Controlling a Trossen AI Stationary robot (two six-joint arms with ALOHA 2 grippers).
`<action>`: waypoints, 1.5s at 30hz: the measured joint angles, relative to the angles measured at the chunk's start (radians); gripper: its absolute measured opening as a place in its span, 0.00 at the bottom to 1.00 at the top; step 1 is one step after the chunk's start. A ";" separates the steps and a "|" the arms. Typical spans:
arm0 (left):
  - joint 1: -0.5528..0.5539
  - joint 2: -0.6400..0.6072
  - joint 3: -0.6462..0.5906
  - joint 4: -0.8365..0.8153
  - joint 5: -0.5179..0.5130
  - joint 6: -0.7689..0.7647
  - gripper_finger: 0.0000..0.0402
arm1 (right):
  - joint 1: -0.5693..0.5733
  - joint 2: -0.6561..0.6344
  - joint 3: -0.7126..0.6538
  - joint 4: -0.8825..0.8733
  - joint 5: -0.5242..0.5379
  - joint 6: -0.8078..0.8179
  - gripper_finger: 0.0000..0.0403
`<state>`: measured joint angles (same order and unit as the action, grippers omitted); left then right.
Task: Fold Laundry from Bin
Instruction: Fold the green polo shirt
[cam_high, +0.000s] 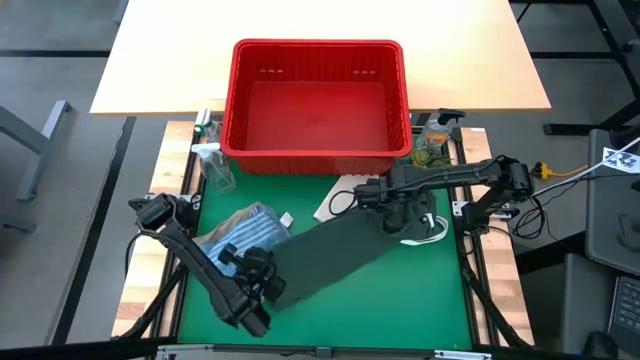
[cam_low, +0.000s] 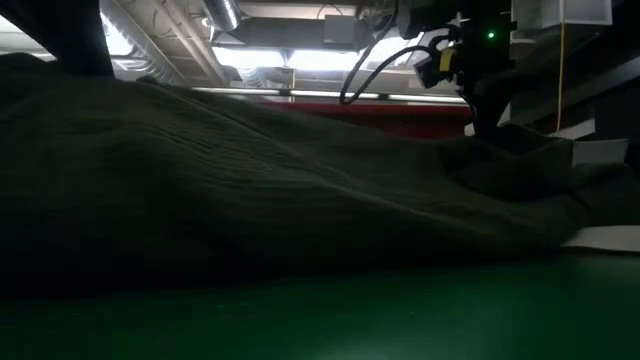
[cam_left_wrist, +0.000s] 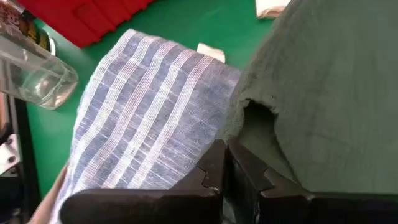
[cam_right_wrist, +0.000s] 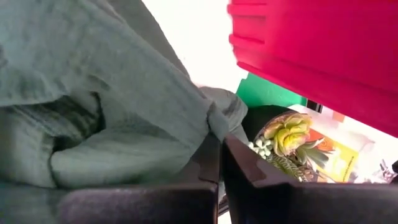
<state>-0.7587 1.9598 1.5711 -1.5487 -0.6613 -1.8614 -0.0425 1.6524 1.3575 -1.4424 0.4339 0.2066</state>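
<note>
The dark green garment (cam_high: 330, 250) lies stretched in a slant across the green mat, from near left to far right, and fills the low view (cam_low: 250, 200). My left gripper (cam_high: 262, 280) is shut at its near-left end, and my right gripper (cam_high: 400, 215) is shut on its far-right end. The blue-white striped shirt (cam_high: 245, 232) lies crumpled on the mat beside the left gripper and also shows in the left wrist view (cam_left_wrist: 143, 118). The red bin (cam_high: 315, 50) stands at the far side with nothing inside. My left gripper has its two fingers shut together at an edge fold of the dark green garment (cam_left_wrist: 244, 127). The fingers themselves hide how much cloth is between them. They come slanting down from the near left. My right gripper pinches a bunched corner of the garment (cam_right_wrist: 217, 121) between its fingertips, several layers gathered. The fingers come from the table's right, slanting down. The cloth trails away from them toward the left gripper.
A white flat piece (cam_high: 335, 200) and white loops (cam_high: 432, 232) lie under and beside the garment's far end. A clear spray bottle (cam_high: 215, 165) stands left of the bin, and a potted succulent (cam_right_wrist: 289, 140) stands right of it. Bare mat (cam_high: 400, 300) lies at the near right.
</note>
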 joint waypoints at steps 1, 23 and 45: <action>0.004 0.000 0.000 0.000 0.013 0.012 0.02 | 0.000 0.000 0.000 0.003 0.000 0.000 0.01; 0.024 0.001 -0.001 -0.024 0.101 0.065 0.31 | 0.003 0.000 0.000 0.029 0.108 -0.004 0.34; 0.105 0.001 0.185 -0.022 0.122 0.351 0.20 | 0.004 -0.266 -0.031 -0.064 -0.113 0.171 0.41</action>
<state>-0.6536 1.9610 1.7562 -1.5711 -0.5388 -1.5104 -0.0383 1.3865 1.3266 -1.5061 0.3214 0.3777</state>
